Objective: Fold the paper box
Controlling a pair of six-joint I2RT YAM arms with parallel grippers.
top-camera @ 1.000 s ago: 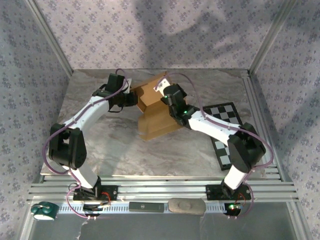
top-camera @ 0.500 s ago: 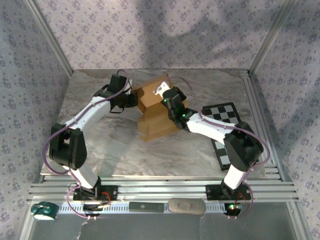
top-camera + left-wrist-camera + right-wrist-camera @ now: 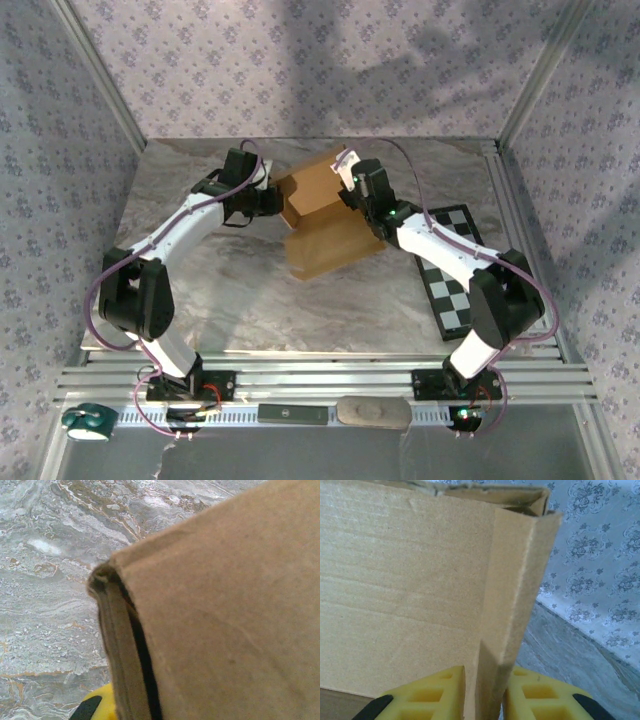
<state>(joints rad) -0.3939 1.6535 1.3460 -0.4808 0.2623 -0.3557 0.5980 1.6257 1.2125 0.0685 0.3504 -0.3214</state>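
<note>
- Progress looks about midway. The paper box is no longer a flat sheet: walls stand upright at its far end, while a broad panel slopes down toward the near side of the desk.
- Box position: back-middle of the desk, between the two arms, with a checkered board lying to its right.
- The left arm has its jaws closed on the box's left wall. In the left wrist view a doubled cardboard edge runs down right beside one yellow pad.
- The right arm has its jaws astride an upright wall at the far right corner, a yellow pad on each side. They stand slightly parted, which I read as a loose hold rather than a clamp.
- Done, as far as I can see: one side wall is doubled over and a raised corner is formed.
- Left, in my judgement: raising the sloping panel, squaring the remaining walls and tucking the flaps. Whether any tab is locked is hidden.
</note>
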